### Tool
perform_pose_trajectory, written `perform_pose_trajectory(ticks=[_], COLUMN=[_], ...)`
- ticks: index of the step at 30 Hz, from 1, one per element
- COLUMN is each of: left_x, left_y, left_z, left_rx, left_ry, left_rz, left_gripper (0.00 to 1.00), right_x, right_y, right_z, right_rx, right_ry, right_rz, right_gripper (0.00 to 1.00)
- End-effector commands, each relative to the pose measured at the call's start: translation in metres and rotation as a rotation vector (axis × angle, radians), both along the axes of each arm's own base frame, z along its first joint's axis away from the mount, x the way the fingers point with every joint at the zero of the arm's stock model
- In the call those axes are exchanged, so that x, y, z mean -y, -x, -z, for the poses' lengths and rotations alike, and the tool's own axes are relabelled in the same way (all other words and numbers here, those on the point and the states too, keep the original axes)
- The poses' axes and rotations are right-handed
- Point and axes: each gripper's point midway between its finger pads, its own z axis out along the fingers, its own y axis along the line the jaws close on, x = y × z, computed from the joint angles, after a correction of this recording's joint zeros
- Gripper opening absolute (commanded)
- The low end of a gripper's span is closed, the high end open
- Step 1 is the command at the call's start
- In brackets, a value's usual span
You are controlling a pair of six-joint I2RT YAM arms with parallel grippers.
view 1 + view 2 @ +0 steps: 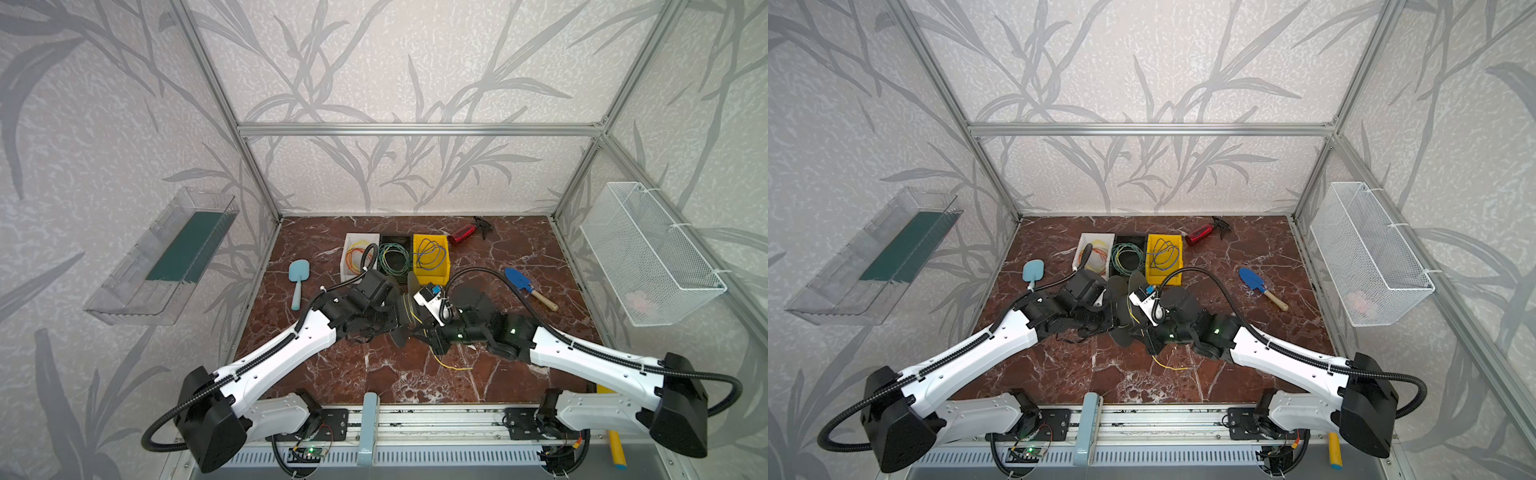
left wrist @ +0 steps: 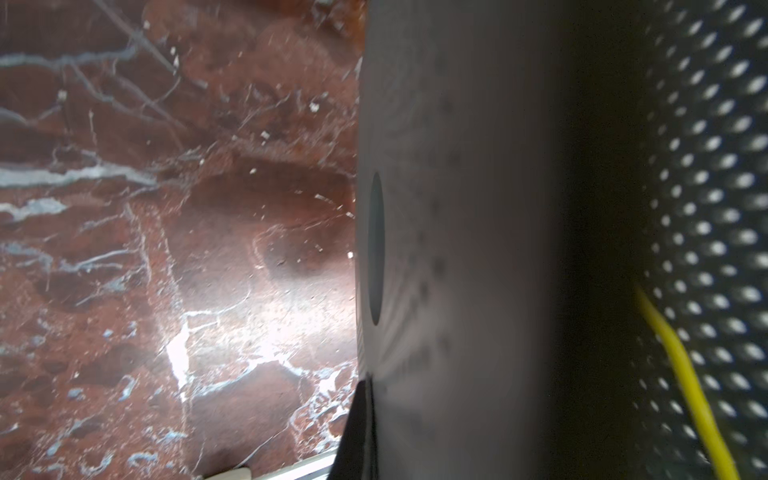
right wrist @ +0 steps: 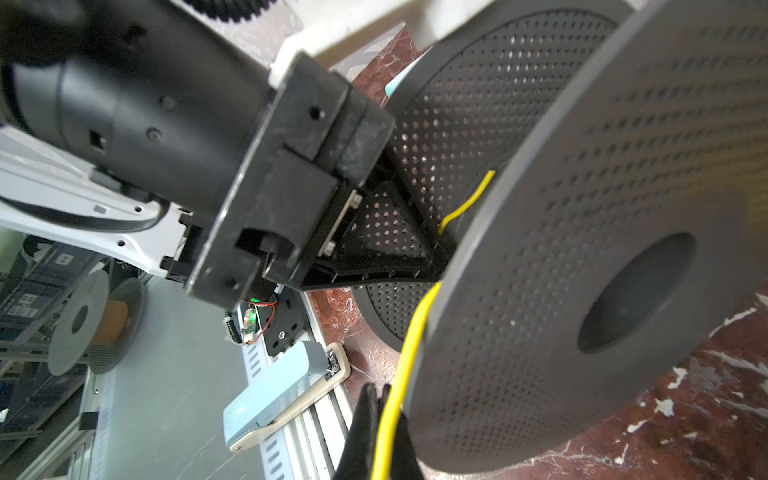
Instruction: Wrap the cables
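left arm (image 1: pixel 286 353) inward, left gripper (image 3: pixel 432 257) clamped on spool (image 3: pixel 582 270) flange | right arm (image 1: pixel 582 353) inward, right gripper (image 3: pixel 376 440) pinching yellow cable (image 3: pixel 409 345)

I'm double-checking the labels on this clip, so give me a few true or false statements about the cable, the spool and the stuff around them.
1. The right hand is pinching the yellow cable. True.
2. The yellow bin holds green wire. False: a blue wire is coiled in it.
3. Nothing holds the black spool. False: the left hand grips one of its perforated flanges.
4. In a top view, a blue trowel lies to the right of the yellow bin. True.
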Motion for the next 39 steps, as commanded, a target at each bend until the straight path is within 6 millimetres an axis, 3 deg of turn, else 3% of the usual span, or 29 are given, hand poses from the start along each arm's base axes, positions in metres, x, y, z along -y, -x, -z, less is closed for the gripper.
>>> perform_pose_trajectory(ticks=[1, 5, 12, 19, 22, 29, 34, 37, 39], left_x=[-0.046, -0.037, -0.011, -0.04, -0.04, -0.026, -0.028, -0.032, -0.036], left_y=[-0.08, -0.088, -0.101, -0.087, -0.078, -0.063, -0.063, -0.062, -0.062], left_z=[-0.054, -0.041, -0.03, -0.043, -0.046, -0.029, -0.03, -0.033, -0.036], left_rx=[0.238, 0.203, 0.138, 0.176, 0.158, 0.08, 0.088, 0.094, 0.105], left_ry=[0.042, 0.06, 0.137, 0.099, 0.077, 0.099, 0.082, 0.056, 0.036], left_rz=[-0.458, -0.484, -0.473, -0.469, -0.421, -0.354, -0.345, -0.339, -0.336], left_gripper=[0.0, 0.0, 0.0, 0.0, 0.0, 0.0, 0.0, 0.0, 0.0], right_x=[0.037, 0.024, 0.043, 0.092, 0.095, 0.079, 0.079, 0.083, 0.081], right_y=[0.068, 0.079, 0.077, 0.083, 0.086, 0.09, 0.091, 0.09, 0.09], right_z=[0.067, 0.065, 0.106, 0.178, 0.197, 0.204, 0.201, 0.186, 0.162], right_rx=[-0.19, -0.185, -0.144, -0.195, -0.217, -0.238, -0.226, -0.217, -0.195], right_ry=[0.274, 0.252, 0.412, 0.553, 0.574, 0.584, 0.58, 0.566, 0.509], right_rz=[-0.156, -0.197, -0.142, -0.035, -0.032, -0.069, -0.067, -0.048, -0.055], right_gripper=[0.0, 0.0, 0.04, 0.03, 0.05, 0.14, 0.0, 0.0, 0.02])
